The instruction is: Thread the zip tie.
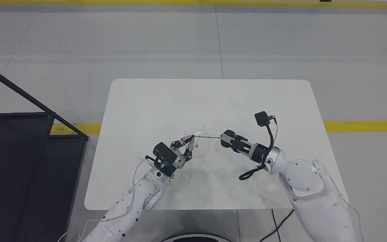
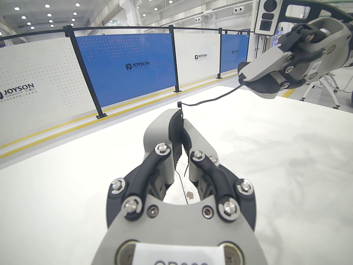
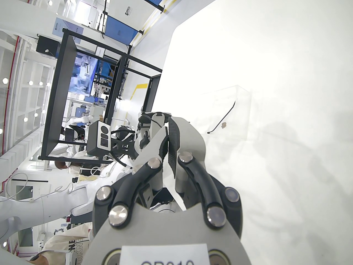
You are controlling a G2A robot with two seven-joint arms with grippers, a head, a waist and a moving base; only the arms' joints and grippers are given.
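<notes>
A thin black zip tie point(image 1: 207, 137) hangs in the air between my two grippers, above the middle of the white table point(image 1: 272, 109). My left gripper point(image 1: 190, 143) is shut on one end; in the left wrist view the zip tie point(image 2: 209, 100) pokes out past that left gripper point(image 2: 179, 117) with its small head just above the tips. From there it curves across to my right gripper point(image 2: 245, 81), which is shut on the other end. In the top view the right gripper point(image 1: 224, 138) faces the left one. Its own view shows the right gripper point(image 3: 168, 128) with pads pressed together.
A loose black strand point(image 3: 224, 116) and a small brown speck point(image 3: 224, 124) lie on the table inside a faint clear square outline, below the left gripper. A black frame point(image 1: 27, 97) stands off the table's left side. A fence with blue and white panels point(image 2: 124, 67) runs beyond the far edge.
</notes>
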